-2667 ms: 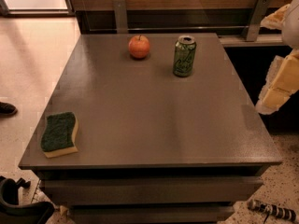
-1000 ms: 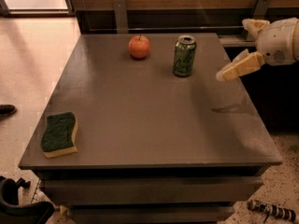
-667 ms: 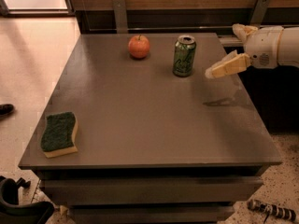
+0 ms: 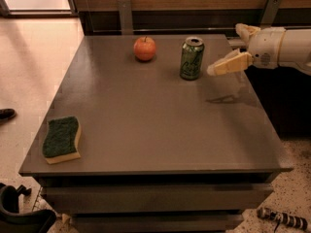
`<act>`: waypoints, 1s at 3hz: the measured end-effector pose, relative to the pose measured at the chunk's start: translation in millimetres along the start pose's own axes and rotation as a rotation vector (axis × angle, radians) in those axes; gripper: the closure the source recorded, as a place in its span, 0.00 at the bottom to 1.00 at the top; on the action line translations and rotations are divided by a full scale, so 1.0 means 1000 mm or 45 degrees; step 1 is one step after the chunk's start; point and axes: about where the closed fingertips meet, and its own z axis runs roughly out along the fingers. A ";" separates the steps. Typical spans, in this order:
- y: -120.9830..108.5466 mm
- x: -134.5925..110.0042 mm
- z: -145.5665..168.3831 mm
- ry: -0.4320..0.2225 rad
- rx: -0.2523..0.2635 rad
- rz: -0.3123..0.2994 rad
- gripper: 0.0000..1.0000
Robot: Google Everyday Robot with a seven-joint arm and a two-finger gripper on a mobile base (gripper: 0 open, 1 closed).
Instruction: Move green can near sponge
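Note:
The green can (image 4: 192, 58) stands upright at the far middle of the grey table (image 4: 155, 130), with a silver top and pale lettering. The sponge (image 4: 61, 140), dark green on top with a yellow base, lies flat at the table's front left corner, far from the can. My gripper (image 4: 224, 50) reaches in from the right, just right of the can and slightly above the table. It is open and empty: one cream finger (image 4: 228, 64) points at the can's side and the other sits higher behind. A small gap separates the fingertip from the can.
An orange-red apple (image 4: 145, 48) sits left of the can at the far edge. A wood wall with metal brackets (image 4: 125, 13) runs behind the table. A dark shoe (image 4: 6, 114) and dark gear (image 4: 19, 212) lie on the floor at left.
My gripper has come in from the right and moved left toward the can, ending close beside it. The can, apple and sponge have not moved.

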 end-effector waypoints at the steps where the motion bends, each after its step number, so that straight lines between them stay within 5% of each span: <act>1: -0.016 0.001 0.027 -0.109 -0.022 0.061 0.00; 3: -0.020 0.007 0.068 -0.208 -0.095 0.163 0.00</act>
